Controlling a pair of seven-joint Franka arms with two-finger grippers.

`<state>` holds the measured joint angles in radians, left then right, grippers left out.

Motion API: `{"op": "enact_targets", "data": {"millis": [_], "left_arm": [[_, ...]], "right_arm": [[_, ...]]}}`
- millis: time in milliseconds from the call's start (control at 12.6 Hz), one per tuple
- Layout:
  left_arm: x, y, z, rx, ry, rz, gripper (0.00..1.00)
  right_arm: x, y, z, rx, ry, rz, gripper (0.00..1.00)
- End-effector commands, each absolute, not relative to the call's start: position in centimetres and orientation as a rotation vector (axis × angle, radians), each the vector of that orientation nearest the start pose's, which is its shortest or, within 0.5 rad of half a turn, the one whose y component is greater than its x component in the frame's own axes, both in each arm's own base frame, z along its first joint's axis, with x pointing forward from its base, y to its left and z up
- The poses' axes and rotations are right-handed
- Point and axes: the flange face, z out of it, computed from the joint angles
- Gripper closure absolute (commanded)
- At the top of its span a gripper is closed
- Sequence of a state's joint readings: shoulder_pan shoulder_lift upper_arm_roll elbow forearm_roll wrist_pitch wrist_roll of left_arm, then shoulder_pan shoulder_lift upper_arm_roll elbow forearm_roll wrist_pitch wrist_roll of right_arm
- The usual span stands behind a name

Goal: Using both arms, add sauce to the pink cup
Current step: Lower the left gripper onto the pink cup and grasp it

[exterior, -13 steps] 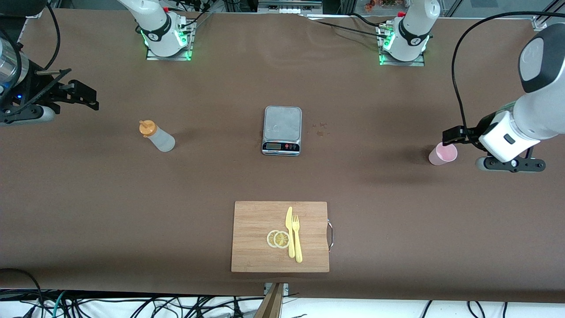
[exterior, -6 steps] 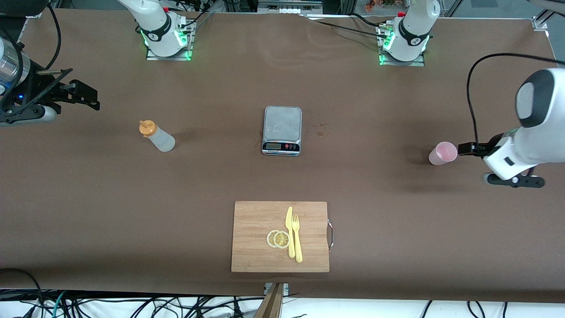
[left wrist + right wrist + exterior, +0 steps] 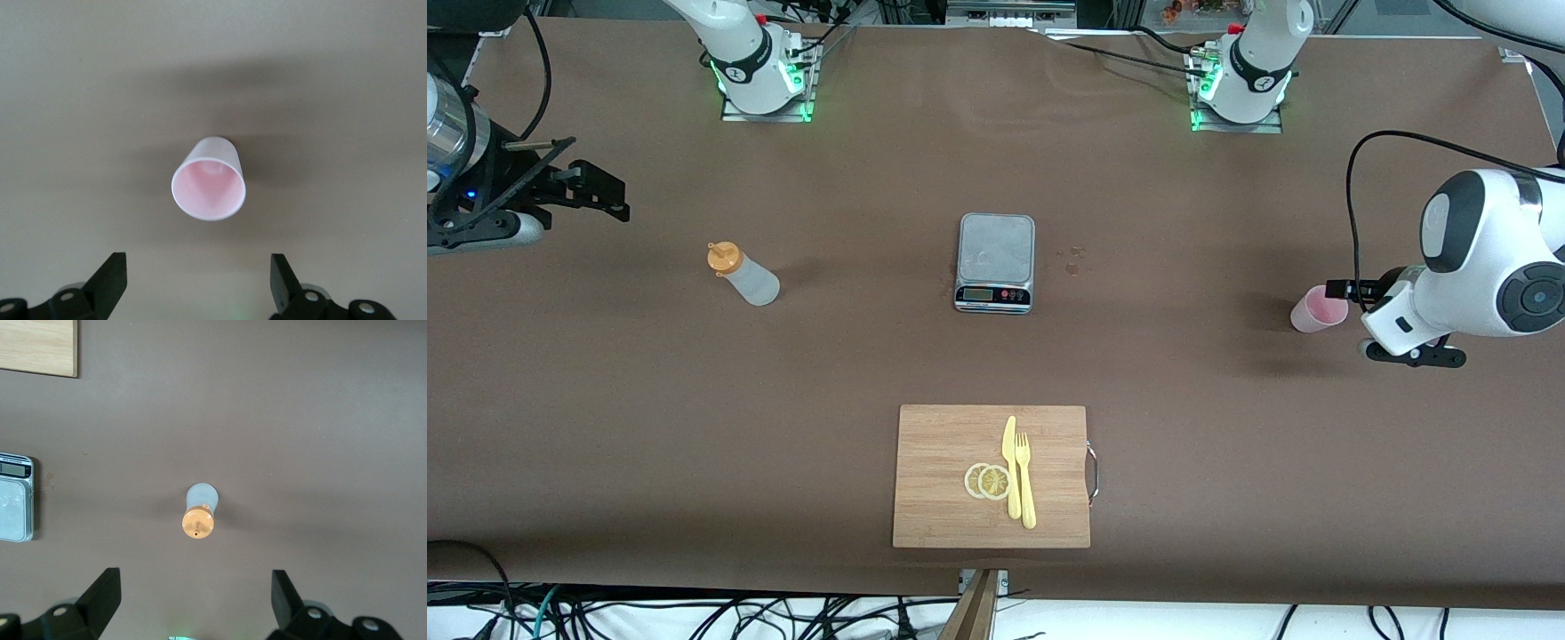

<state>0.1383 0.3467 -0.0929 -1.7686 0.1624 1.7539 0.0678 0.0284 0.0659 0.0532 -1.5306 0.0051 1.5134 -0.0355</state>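
Left claw (image 3: 198, 283) agape beside upright pink cup (image 3: 209, 187), apart

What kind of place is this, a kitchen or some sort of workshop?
Most likely a robotics lab staged as a kitchen: two robot arms bolted to a brown table, loose cables along its edge, and props such as a scale, a cutting board and a sauce bottle.

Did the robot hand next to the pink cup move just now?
Yes. The left gripper pulled away toward the left arm's end of the table, then came back, and is now at the pink cup, fingers open. The cup stayed put.
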Motion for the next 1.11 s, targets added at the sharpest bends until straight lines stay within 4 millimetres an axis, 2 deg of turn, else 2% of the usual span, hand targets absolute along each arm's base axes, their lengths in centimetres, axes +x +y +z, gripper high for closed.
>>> {"op": "enact_targets", "data": {"millis": [0,557,716,875,955,1034], "left_arm": [[57.7,6.0,32.8,-2.986,0.196,0.484,0.05],[54.7,7.6,27.1,-3.026,0.203,0.352,0.06],[54.9,8.1,26.6,-3.032,0.236,0.322,0.08],[54.8,8.4,25.1,-3.041,0.23,0.309,0.09],[54.8,8.4,25.0,-3.042,0.234,0.297,0.16],[54.8,8.5,25.0,-3.041,0.264,0.297,0.27]], "right_arm": [[56.4,4.8,60.7,-3.135,-0.169,0.123,0.0],[56.4,4.9,60.6,-3.132,-0.173,0.125,0.0],[56.4,4.9,60.6,-3.13,-0.171,0.125,0.0],[56.4,4.9,60.6,-3.132,-0.171,0.125,0.0],[56.5,4.9,60.6,-3.133,-0.173,0.123,0.0],[56.5,4.9,60.6,-3.132,-0.171,0.123,0.0]]}}
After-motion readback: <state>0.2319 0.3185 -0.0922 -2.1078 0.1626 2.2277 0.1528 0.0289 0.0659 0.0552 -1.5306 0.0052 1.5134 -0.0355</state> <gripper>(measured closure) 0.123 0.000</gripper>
